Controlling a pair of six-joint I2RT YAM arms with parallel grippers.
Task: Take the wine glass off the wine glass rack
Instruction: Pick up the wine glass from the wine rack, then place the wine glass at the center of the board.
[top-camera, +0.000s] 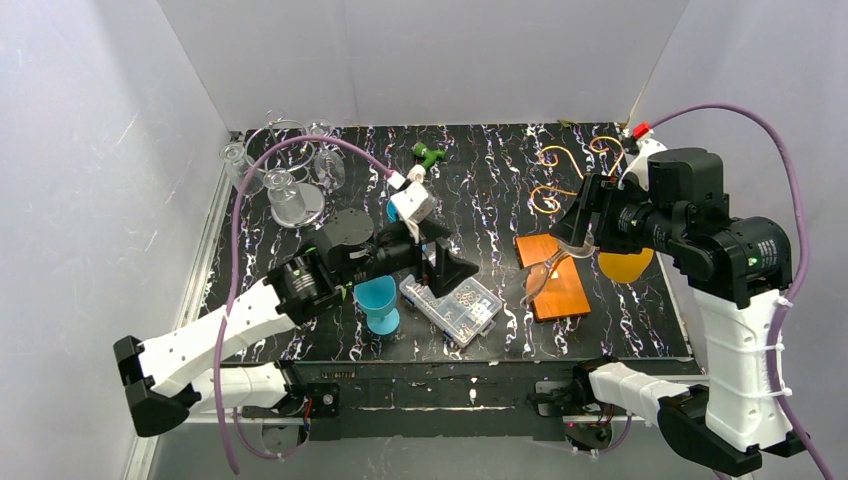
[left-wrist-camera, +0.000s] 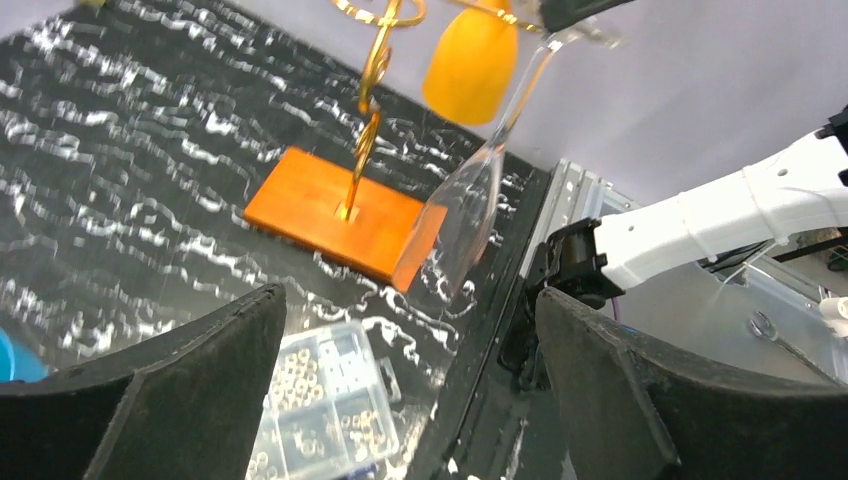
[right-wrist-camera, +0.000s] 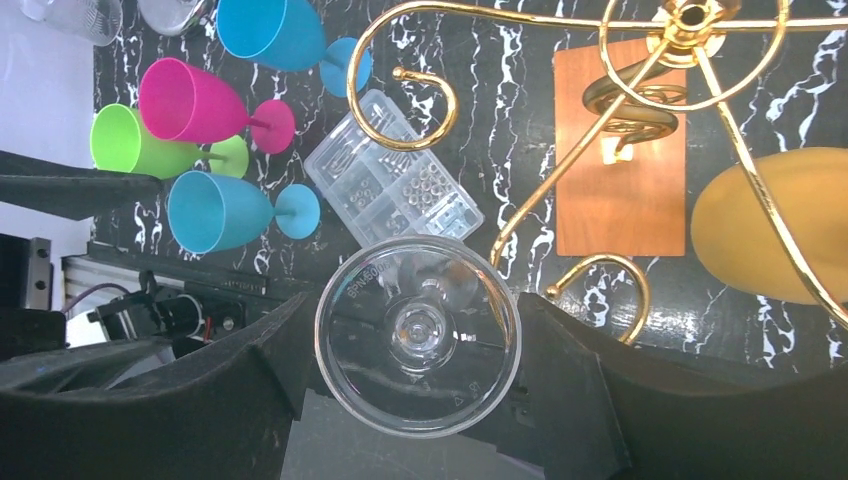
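The golden wine glass rack (top-camera: 560, 170) stands on its orange wooden base (top-camera: 552, 275) at the right of the table. My right gripper (top-camera: 575, 235) is shut on the round foot of a clear wine glass (right-wrist-camera: 418, 335), one jaw on each side of the foot. The glass hangs tilted with its bowl (left-wrist-camera: 465, 215) over the base's left edge, beside the rack's lower curl (right-wrist-camera: 600, 275) and apart from it. A yellow wine glass (top-camera: 625, 265) still hangs from the rack. My left gripper (left-wrist-camera: 408, 300) is open with nothing in it, over the table's middle.
A clear plastic compartment box (top-camera: 452, 308) lies under the left gripper, with a blue goblet (top-camera: 378, 300) beside it. Pink (right-wrist-camera: 190, 100), green (right-wrist-camera: 140, 145) and blue (right-wrist-camera: 225, 210) goblets show in the right wrist view. Clear glasses (top-camera: 285, 170) stand back left, a green object (top-camera: 430, 155) at the back.
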